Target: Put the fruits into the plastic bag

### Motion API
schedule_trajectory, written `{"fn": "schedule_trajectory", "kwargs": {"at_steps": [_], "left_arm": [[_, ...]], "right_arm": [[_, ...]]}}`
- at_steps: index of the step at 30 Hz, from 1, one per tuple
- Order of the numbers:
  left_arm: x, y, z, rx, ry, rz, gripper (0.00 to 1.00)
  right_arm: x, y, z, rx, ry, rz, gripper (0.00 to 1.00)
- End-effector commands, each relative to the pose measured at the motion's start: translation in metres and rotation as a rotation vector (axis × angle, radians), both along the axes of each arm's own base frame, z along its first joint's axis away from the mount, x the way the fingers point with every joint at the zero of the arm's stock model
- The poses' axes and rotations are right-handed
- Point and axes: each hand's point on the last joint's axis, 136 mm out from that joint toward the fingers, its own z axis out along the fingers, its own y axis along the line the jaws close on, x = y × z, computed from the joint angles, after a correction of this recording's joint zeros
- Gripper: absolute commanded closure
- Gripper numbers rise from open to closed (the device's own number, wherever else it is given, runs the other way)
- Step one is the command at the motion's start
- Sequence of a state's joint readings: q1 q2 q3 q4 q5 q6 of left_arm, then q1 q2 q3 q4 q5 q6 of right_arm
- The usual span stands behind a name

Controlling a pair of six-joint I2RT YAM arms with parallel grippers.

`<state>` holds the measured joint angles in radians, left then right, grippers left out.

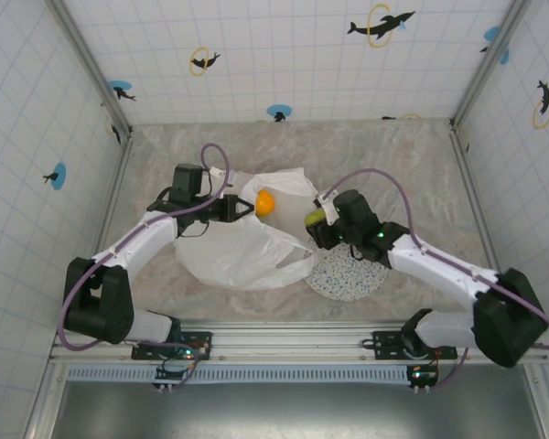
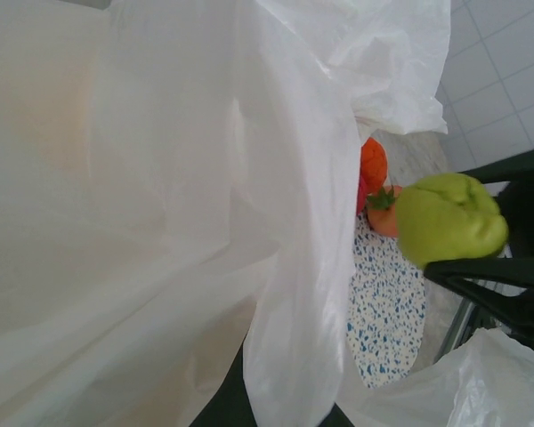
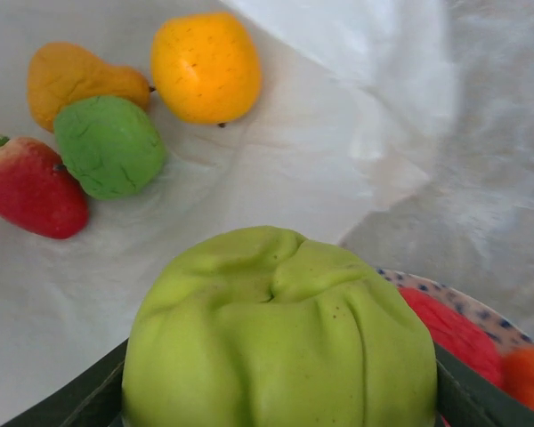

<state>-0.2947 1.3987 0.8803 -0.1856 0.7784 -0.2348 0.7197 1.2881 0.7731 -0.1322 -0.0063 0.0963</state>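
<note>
Green apple (image 3: 280,334) is sitting clamped between the right fingers (image 3: 481,396), hanging near the middle of the top view, between the plate (image 1: 348,273) and the bag (image 1: 238,251) mouth. Left fingers (image 1: 241,208) are pinching together on the bag rim. Inside the bag, a strawberry (image 3: 31,187), green fruit (image 3: 109,145), pear (image 3: 76,80) and orange (image 3: 205,67) are lying at the wrist view's upper left.

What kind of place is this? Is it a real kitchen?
Most likely a robot practice booth, not a kitchen. White tiled walls with dolphin stickers box in a small marble-look table, and a left arm and a right arm are bolted to a rail at its near edge.
</note>
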Motion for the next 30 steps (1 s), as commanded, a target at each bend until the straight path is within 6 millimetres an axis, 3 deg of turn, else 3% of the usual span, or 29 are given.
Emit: {"fn": "schedule_trajectory", "kwargs": {"at_steps": [1, 10, 21, 24, 30], "left_arm": [[0.000, -0.005, 0.012, -0.035, -0.022, -0.030, 1.00], [-0.003, -0.010, 0.019, -0.079, -0.023, -0.048, 1.00], [-0.003, -0.015, 0.025, -0.134, 0.010, -0.047, 1.00], [-0.002, -0.015, 0.025, -0.135, 0.012, -0.042, 1.00], [-0.001, -0.014, 0.029, -0.137, -0.001, -0.034, 1.00]], "right_arm": [[0.007, 0.045, 0.024, 0.136, -0.021, 0.131, 0.43], [-0.002, 0.111, 0.008, 0.256, 0.060, 0.219, 0.44], [0.031, 0.131, -0.019, 0.430, 0.140, -0.143, 0.44], [0.029, 0.143, -0.023, 0.488, 0.194, -0.181, 0.43], [0.020, 0.170, -0.023, 0.559, 0.300, -0.171, 0.30]]}}
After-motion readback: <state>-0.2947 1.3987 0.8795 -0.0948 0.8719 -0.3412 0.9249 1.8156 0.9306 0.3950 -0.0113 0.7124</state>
